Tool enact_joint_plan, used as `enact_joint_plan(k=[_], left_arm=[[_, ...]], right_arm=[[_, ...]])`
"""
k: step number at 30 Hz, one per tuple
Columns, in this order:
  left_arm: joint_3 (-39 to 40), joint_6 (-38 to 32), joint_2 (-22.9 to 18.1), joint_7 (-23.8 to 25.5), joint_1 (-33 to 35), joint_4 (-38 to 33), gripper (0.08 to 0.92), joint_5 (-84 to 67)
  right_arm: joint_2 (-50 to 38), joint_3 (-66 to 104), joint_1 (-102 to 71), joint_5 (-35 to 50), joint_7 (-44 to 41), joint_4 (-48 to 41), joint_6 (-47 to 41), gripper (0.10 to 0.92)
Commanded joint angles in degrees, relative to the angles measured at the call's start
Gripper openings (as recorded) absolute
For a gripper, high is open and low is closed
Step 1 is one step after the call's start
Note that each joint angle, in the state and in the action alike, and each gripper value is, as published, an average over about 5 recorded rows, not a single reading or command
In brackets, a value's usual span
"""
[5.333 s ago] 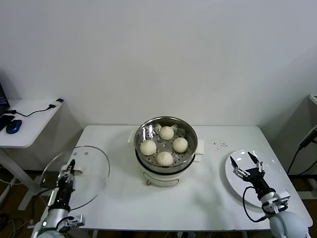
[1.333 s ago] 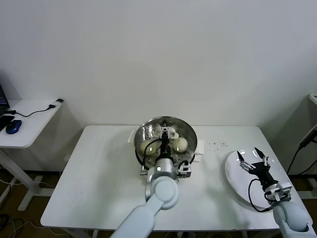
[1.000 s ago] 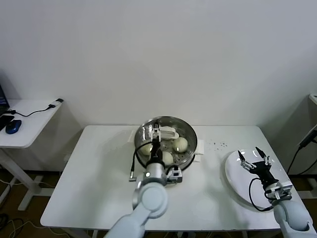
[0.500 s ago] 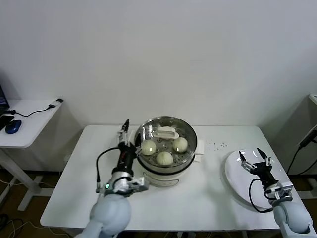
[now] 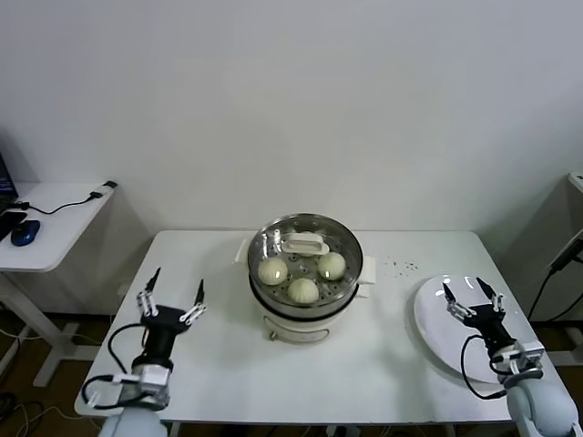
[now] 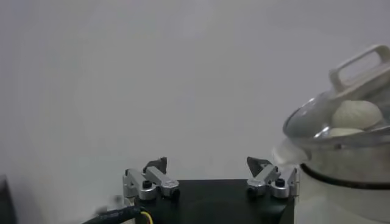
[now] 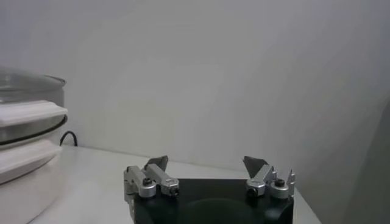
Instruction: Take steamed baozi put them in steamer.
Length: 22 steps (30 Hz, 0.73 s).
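Note:
The steamer (image 5: 306,305) stands mid-table with a glass lid (image 5: 305,243) on it. Through the lid three steamed baozi show: one on the left (image 5: 273,270), one on the right (image 5: 332,265), one in front (image 5: 303,290). The lid's white handle covers the spot behind them. My left gripper (image 5: 178,278) hangs open and empty over the table's front left, apart from the steamer (image 6: 341,158); in its wrist view a baozi (image 6: 355,112) shows under the lid. My right gripper (image 5: 462,284) is open and empty above the white plate. Both wrist views show jaws spread wide: left gripper (image 6: 206,162), right gripper (image 7: 205,161).
A bare white plate (image 5: 437,332) lies at the table's right front. The steamer's side (image 7: 24,140) shows at the left edge of the right wrist view. A side desk (image 5: 50,223) with a mouse and cables stands beyond the table's left edge. A wall runs close behind.
My left gripper has left the lid on the steamer and drawn back, open, to the table's front left. The right gripper has barely moved.

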Motion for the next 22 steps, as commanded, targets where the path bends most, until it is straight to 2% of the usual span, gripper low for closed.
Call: enact_joint_plan(k=[1, 22], left_arm=[[-9.7, -10.5, -3.6, 0.3, 9.0, 3.8, 0.823, -25.7], [-7.9, -6.8, -3.7, 1.6, 8.6, 0.0, 0.823, -19.1]], right_arm=[[0.6, 1.7, -2.8, 2.1, -2.8, 1.4, 0.4, 0.823], [2.6, 3.2, -4.7, 3.6, -4.2, 1.5, 2.1, 0.823]])
